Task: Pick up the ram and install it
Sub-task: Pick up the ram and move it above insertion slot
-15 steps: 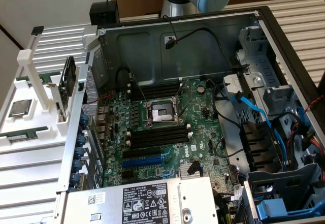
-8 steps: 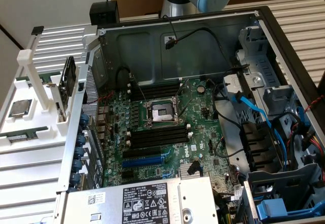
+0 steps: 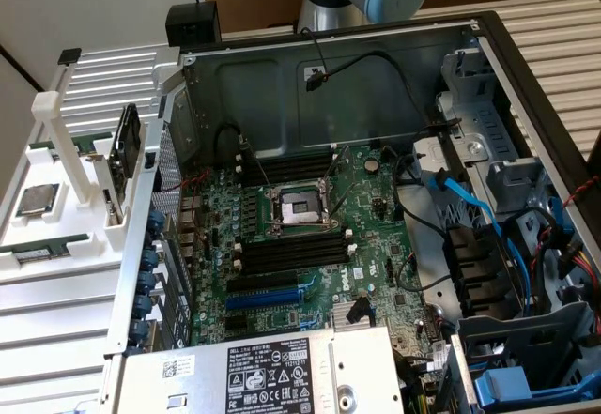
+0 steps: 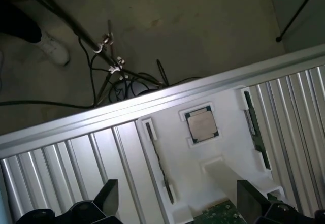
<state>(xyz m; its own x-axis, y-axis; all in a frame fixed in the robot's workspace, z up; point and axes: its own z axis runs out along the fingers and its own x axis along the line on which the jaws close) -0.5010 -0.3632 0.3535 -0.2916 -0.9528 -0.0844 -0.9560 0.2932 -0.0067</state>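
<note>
The black pincer (image 4: 175, 192) hangs spread wide and empty over a white plastic tray (image 4: 228, 144) holding a long thin green ram stick (image 4: 255, 130). A brown cardboard box (image 3: 254, 1) says "UNIVERS"

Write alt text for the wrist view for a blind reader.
The open gripper hangs above a white holder on a ribbed metal surface, its fingers spread and holding nothing. The holder carries a square silver processor chip with the ram set on edge beside it; past the surface's edge lies a floor strewn with cables.
</note>
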